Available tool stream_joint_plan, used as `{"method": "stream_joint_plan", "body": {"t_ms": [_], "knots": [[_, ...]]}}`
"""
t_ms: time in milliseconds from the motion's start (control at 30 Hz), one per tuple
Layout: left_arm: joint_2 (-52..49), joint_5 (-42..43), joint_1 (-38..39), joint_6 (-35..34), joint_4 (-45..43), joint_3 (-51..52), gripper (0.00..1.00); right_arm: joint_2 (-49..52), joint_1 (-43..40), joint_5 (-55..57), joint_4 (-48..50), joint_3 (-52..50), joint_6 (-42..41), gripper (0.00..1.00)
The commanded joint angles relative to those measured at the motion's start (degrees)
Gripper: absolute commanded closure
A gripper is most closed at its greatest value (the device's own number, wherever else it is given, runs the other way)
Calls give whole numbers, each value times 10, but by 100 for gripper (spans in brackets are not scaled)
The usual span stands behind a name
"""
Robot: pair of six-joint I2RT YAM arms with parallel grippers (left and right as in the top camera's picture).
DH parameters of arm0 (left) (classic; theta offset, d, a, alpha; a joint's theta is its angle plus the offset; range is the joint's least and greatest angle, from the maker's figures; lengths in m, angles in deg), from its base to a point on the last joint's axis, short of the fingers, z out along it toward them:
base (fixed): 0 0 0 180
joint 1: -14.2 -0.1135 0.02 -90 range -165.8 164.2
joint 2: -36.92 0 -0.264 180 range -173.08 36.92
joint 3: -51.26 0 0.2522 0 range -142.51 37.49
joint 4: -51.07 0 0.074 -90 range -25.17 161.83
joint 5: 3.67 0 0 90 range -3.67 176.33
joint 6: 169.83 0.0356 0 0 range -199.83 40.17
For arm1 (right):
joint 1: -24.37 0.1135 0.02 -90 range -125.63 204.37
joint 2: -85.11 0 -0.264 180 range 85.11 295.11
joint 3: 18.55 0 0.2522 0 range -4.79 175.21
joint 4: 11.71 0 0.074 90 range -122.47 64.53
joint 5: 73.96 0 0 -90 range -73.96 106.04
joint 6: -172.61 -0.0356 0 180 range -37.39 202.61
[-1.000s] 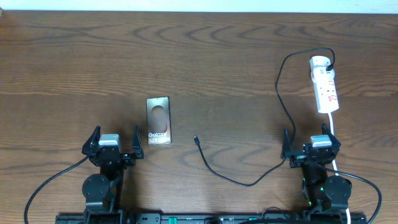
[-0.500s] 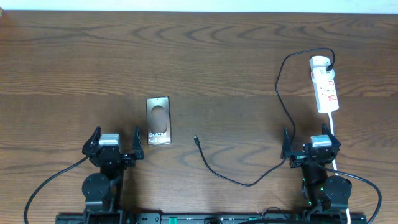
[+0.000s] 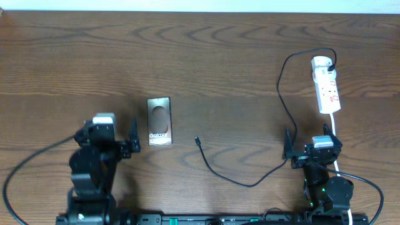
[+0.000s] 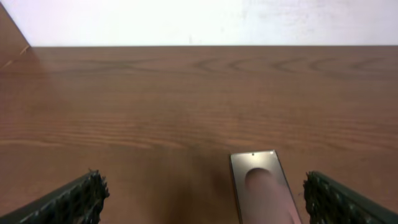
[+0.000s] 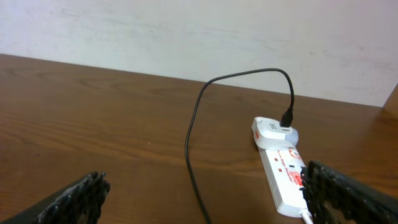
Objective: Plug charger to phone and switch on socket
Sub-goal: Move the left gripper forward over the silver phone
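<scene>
The phone [image 3: 159,121] lies flat on the table with a pale oval glare and white lettering; it also shows in the left wrist view [image 4: 261,186], just inside my right finger. My left gripper [image 3: 107,139] is open and empty, just left of the phone. The charger cable [image 3: 237,181] runs from its small connector tip [image 3: 197,141] in a loop to the black plug on the socket [image 3: 327,84], a white power strip at the far right. The socket also shows in the right wrist view [image 5: 283,174]. My right gripper [image 3: 312,145] is open and empty below the socket.
The charger cable [image 5: 194,143] arcs up and left of the socket. A white cord [image 3: 336,134] leaves the socket's near end toward my right arm. The table's far edge meets a white wall.
My left arm has lifted, shifting slightly left in the overhead view. The right arm, phone, cable and socket have not moved.
</scene>
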Motion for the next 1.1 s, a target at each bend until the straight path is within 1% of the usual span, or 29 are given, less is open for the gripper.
{"method": "stream_joint_plan", "body": {"t_ms": [0, 100, 200, 400, 500, 633, 733, 867, 1067], "knots": [[-64, -1, -2, -7, 37, -82, 1, -3, 4, 4, 0, -3, 2, 1], [-124, -1, -2, -7, 94, -161, 1, -3, 4, 4, 0, -3, 2, 1], [-188, -1, -2, -7, 170, -245, 1, -3, 4, 4, 0, -3, 2, 1], [-336, -1, -2, -7, 354, -422, 1, -3, 4, 4, 0, -3, 2, 1], [-408, 29, -2, -7, 426, -495, 1, -3, 4, 4, 0, -3, 2, 1], [-465, 95, -2, -7, 433, -516, 1, -3, 4, 4, 0, -3, 2, 1], [-500, 105, -2, -12, 438, -516, 1, -3, 4, 4, 0, -3, 2, 1], [-544, 156, -2, -11, 445, -515, 1, -3, 4, 4, 0, -3, 2, 1], [-623, 158, 7, -14, 440, -515, 1, -3, 4, 4, 0, -3, 2, 1]]}}
